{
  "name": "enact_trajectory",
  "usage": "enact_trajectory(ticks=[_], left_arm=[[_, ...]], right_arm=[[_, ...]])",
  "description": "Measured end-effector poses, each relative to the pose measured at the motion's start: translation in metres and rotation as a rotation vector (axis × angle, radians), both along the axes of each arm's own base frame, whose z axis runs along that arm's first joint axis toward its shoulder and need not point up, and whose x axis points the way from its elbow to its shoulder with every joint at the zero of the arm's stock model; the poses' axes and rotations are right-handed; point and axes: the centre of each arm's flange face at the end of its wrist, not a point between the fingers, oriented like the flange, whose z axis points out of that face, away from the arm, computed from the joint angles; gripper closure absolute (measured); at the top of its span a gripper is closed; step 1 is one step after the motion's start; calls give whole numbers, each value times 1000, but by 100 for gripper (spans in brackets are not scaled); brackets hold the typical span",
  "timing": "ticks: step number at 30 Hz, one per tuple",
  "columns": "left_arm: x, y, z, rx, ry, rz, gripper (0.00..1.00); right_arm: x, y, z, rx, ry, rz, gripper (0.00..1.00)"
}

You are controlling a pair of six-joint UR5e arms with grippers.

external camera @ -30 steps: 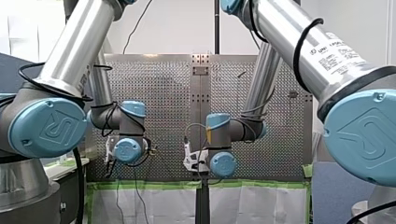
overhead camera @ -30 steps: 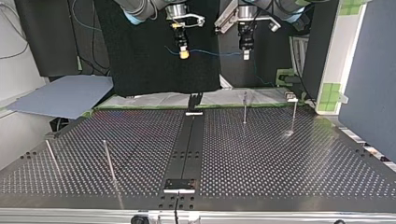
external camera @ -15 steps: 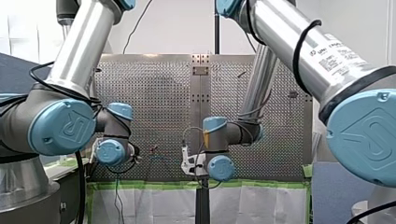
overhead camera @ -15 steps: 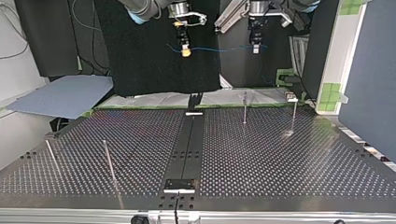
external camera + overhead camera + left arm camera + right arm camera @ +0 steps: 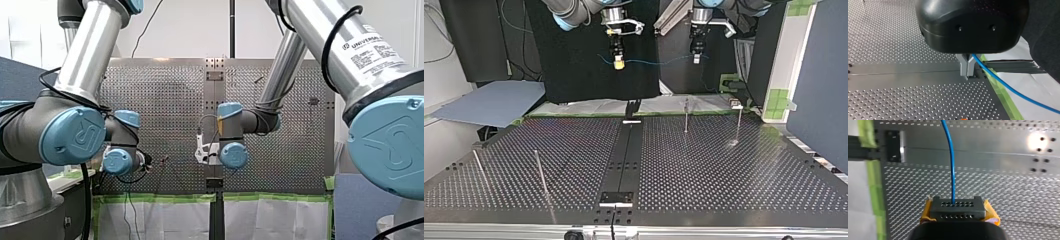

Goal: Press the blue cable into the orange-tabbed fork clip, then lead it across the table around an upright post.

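High above the far edge of the table a thin blue cable (image 5: 654, 62) hangs stretched between my two grippers. In the top view my right gripper (image 5: 618, 62), with yellow pads, holds it at the left, and my left gripper (image 5: 695, 57) holds it at the right. The left wrist view has my left gripper (image 5: 967, 69) with metal fingers shut on the cable (image 5: 1008, 87), which trails off to one side. My right gripper (image 5: 957, 207) is shut on the cable (image 5: 952, 170), which runs straight ahead. A flat black plate lies at the far end of the centre rail.
Two upright posts (image 5: 686, 115) (image 5: 739, 122) stand at the top view's far right; two more (image 5: 540, 172) (image 5: 478, 167) lean at its near left. A dark rail (image 5: 626, 155) runs down the table's middle. Green tape (image 5: 1000, 92) edges the perforated plate. A small orange bit (image 5: 963, 119) lies below my left gripper.
In the top view my right gripper has shifted left and down a little and my left gripper has moved right, so the cable spans wider. In the front view my right wrist has risen.
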Motion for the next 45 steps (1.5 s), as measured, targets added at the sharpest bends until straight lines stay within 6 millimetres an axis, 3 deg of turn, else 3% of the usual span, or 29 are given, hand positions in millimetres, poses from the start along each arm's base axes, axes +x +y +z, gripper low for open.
enact_trajectory(ticks=[6, 10, 20, 26, 45], left_arm=[[14, -4, 2, -26, -20, -2, 100], [22, -5, 0, -66, -36, 2, 100], [35, -6, -16, -169, -69, 24, 100], [54, -9, -27, -237, -107, 30, 100], [82, -10, -70, -411, -173, 36, 100]], right_arm=[[14, -11, 44, -60, -87, 0, 100], [18, -16, 51, -81, -130, 0, 100], [36, -38, 28, -112, -188, -2, 100], [49, -51, 12, -112, -200, 11, 100], [52, -87, -72, -20, -97, 22, 100]])
